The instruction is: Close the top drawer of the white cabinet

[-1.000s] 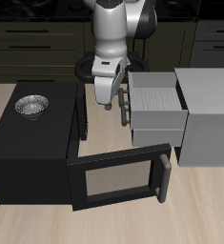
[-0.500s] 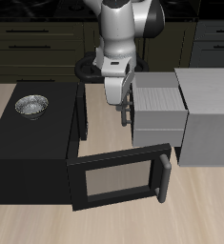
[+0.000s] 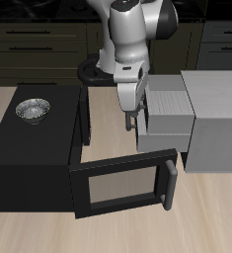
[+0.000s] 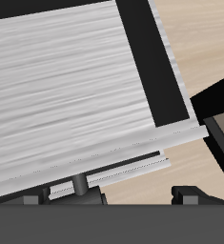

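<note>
Since the earlier frame, you pushed the top drawer [image 3: 170, 112] farther into the white cabinet [image 3: 218, 121]; your hand [image 3: 134, 123], at its nine o'clock, met the handle [image 4: 80, 180]; its spread I couldn't tell.

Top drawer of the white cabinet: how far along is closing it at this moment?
Partly done. The top drawer still sticks out of the white cabinet. In hand: the end effector sits at the drawer's front by its handle. Left: pushing the drawer fully flush.
</note>
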Available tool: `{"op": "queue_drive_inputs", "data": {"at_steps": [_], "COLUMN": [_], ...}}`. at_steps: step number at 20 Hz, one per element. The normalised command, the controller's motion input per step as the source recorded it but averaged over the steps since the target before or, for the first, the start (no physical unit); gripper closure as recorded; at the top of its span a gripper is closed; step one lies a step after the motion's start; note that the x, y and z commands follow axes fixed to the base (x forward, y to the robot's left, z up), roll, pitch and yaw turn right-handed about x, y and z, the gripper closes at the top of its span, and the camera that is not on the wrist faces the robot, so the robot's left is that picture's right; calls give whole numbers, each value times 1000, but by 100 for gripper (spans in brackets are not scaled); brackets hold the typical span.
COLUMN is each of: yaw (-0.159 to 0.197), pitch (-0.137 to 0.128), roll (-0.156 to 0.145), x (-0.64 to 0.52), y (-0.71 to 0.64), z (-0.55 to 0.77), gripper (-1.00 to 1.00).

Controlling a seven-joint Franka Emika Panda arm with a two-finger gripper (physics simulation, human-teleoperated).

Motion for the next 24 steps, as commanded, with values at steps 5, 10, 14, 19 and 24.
{"op": "queue_drive_inputs", "data": {"at_steps": [5,10,14,19,24], "yaw": [-6,-22,-16,-21,-19], "pitch": [-2,-20,-6,-16,-19], "roll": [45,54,58,70,56], "x": [45,51,37,0,6], "y": [293,312,330,391,300], "z": [-69,-58,-120,-115,-55], "gripper": [-100,-100,-100,-100,-100]}}
